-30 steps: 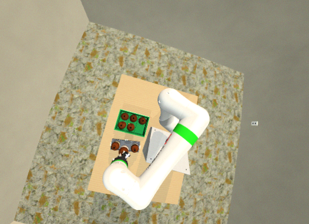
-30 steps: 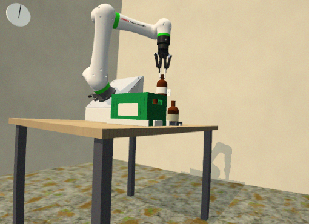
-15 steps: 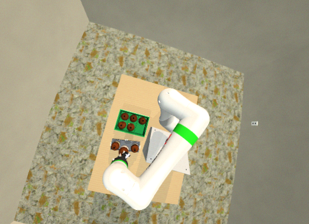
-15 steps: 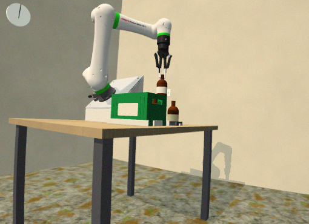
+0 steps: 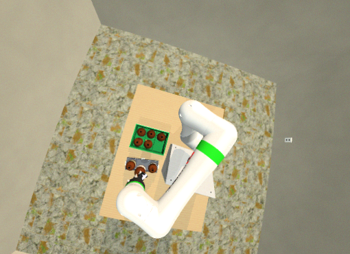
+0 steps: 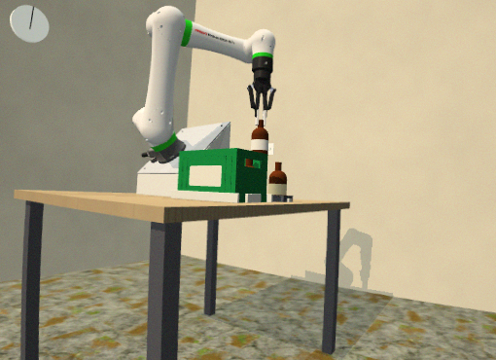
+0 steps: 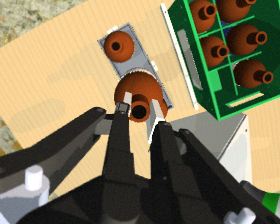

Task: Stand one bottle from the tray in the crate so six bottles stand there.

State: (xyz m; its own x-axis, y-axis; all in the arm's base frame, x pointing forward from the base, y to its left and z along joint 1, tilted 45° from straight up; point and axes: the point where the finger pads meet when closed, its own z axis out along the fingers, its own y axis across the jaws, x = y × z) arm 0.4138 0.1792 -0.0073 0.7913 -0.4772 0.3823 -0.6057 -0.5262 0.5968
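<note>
My gripper (image 7: 138,106) is shut on the neck of a brown bottle (image 7: 138,95) with a white label (image 6: 260,139). It holds the bottle upright, lifted above the grey tray (image 5: 141,163), beside the green crate (image 6: 223,169). Two other brown bottles stand on the tray (image 5: 130,165) (image 5: 152,168); the wrist view shows only one of them (image 7: 118,46) in full. The crate (image 5: 146,137) holds several upright bottles, and its near right cell (image 5: 158,146) is empty. In the overhead view the held bottle (image 5: 140,170) is over the tray's near edge.
The white arm base (image 5: 178,166) stands right of the tray and crate. The arm's wrist end hangs over the table's near edge. The crate and tray sit level on the wooden table (image 6: 185,203).
</note>
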